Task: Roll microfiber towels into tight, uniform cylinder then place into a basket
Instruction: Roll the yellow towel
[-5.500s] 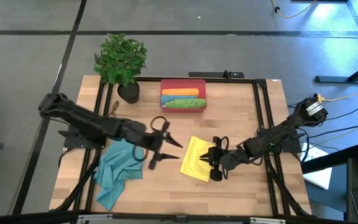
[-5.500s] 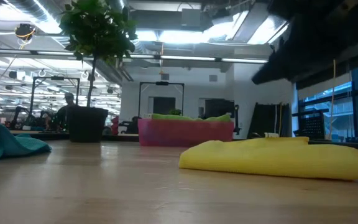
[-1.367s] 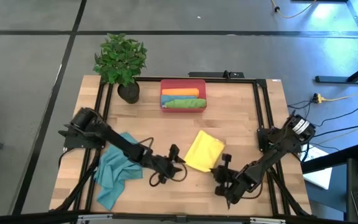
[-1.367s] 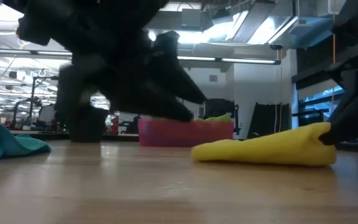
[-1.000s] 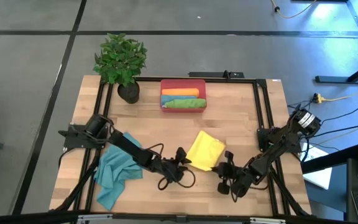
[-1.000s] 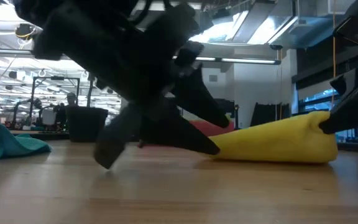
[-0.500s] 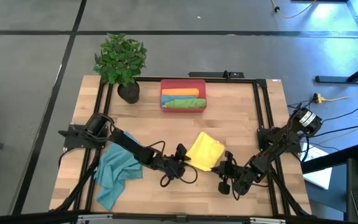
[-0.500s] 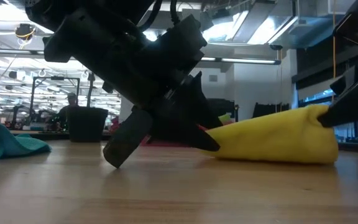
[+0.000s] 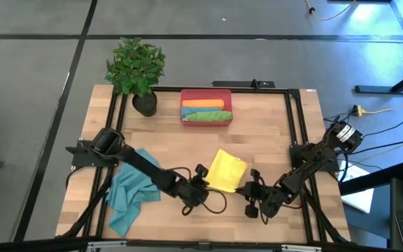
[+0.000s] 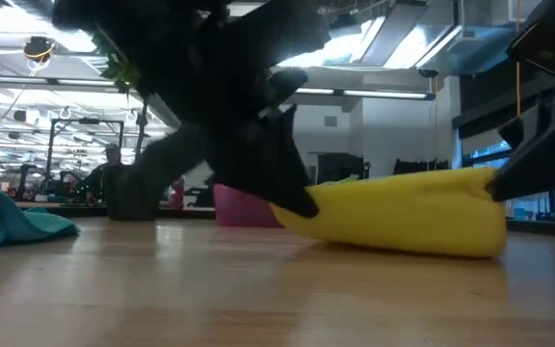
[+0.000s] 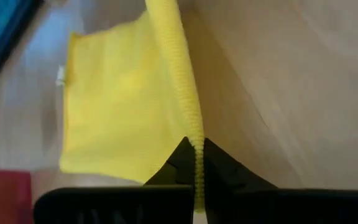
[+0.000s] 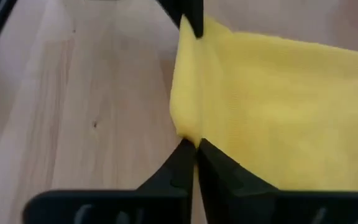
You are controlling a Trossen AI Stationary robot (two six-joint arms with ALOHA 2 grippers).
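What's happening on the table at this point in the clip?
Both arms are working on the yellow towel near the table's front edge. The left gripper is shut on one near corner, and the right gripper is pinching the other, with the near edge lifted slightly off the wood. An orange and a green towel lie rolled in the basket. The teal towel lies crumpled under the left arm, not yet rolled.

Place: open-plan lab or workshop
Evidence: ceiling strip lights (image 10: 374, 93); black metal frames (image 10: 251, 145); grey floor (image 9: 33, 91); loose cables (image 9: 380, 110)
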